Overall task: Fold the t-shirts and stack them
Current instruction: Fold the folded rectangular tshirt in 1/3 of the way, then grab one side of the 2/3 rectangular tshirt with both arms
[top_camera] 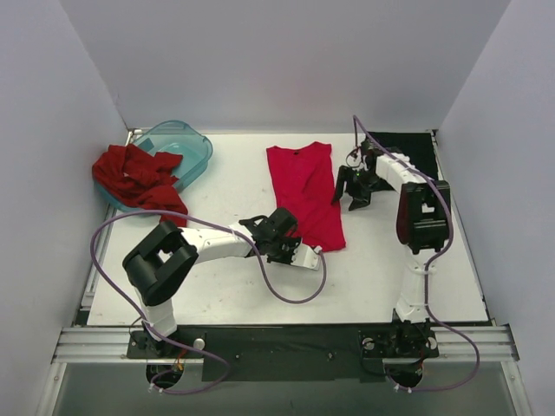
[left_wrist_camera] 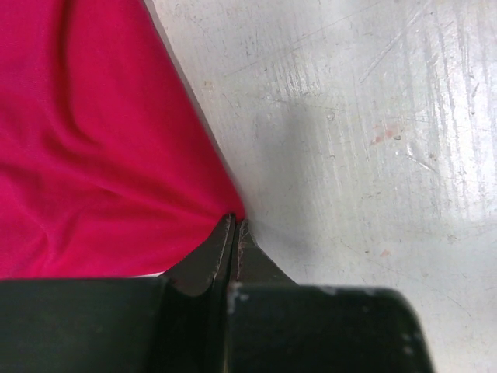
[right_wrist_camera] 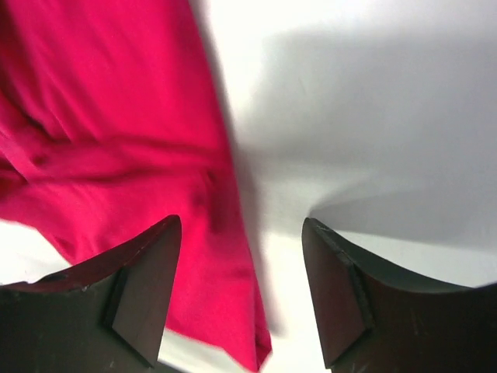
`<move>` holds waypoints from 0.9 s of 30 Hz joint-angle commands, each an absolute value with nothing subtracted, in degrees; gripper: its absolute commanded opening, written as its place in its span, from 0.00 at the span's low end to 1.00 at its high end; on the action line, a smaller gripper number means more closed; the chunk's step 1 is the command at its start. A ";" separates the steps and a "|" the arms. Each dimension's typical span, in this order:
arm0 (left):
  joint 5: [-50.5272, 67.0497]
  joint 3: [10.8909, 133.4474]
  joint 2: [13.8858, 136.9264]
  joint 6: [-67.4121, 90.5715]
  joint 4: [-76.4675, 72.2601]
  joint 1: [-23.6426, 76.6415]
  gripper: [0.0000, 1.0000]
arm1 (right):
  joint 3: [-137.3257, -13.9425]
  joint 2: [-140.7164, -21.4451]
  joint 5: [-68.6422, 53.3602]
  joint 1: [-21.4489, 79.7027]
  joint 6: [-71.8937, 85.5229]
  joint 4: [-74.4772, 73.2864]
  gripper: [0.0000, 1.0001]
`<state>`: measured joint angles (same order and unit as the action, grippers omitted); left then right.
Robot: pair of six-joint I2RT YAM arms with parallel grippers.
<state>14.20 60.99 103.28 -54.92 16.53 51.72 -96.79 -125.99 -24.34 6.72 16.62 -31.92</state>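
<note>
I have the left gripper pinched shut on the lower-left corner of the crimson-pink t-shirt, mid-frame. The right gripper hangs spread open over the shirt's right edge, with open table at lower right.

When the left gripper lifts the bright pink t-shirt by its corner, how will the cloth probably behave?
Probably floppy: the pink t-shirt lies flat with soft wrinkles, so it should drape from the pinched corner. It seems light, since the left gripper holds only a thin pinch of hem. It may slide easily over the smooth table.
</note>
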 commanded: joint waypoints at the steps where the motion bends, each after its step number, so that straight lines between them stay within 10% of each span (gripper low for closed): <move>1: 14.85 61.09 101.95 -53.61 22.15 52.12 0.00 | -83.81 -111.14 -24.87 4.48 16.70 -33.23 0.60; 12: 14.24 60.29 100.81 -52.82 20.74 52.03 0.00 | -53.27 -100.71 -34.89 7.73 30.83 -18.03 0.57; 19: 15.46 61.26 99.93 -50.62 22.84 51.77 0.00 | -50.98 -100.64 -34.89 8.09 34.28 -15.73 0.01; 27: 20.56 68.90 95.19 -44.40 43.75 50.36 0.00 | -47.91 -88.78 -33.40 13.26 31.20 -31.08 0.00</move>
